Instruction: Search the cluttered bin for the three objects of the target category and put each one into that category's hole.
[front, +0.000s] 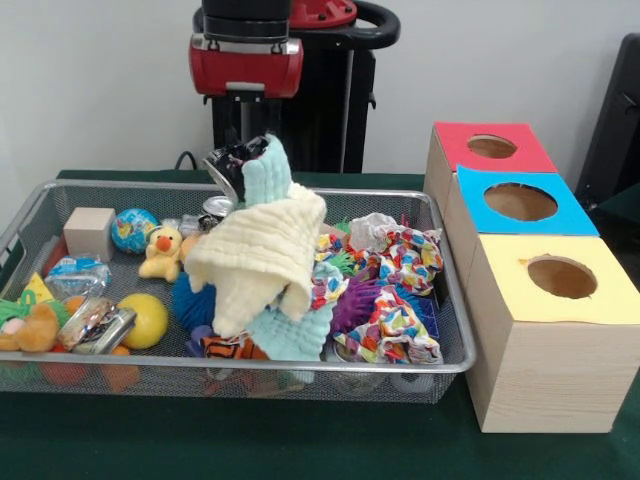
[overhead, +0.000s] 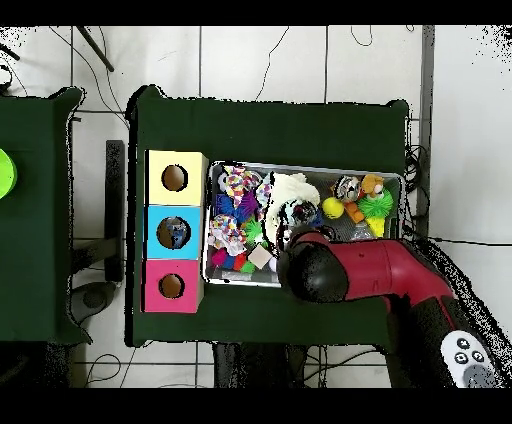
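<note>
The gripper (front: 262, 160) grips a cream cloth (front: 262, 255), lifted above the bin (front: 452, 365). An orange plush toy lies at the bin's front corner farthest from the boxes, well apart from the blue box's hole (front: 520, 201).

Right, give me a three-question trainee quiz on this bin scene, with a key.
1. True or false: the yellow-topped box stands between the red-topped box and the blue-topped box.
2. What does the gripper hold in its jaws above the clutter? A) a cream and pale blue cloth B) a metal can C) a wooden block
3. Fill in: the smooth yellow ball lies inside the wire ____.

Key: 1 false, the blue-topped box is in the middle. 2 A. 3 bin.
</note>
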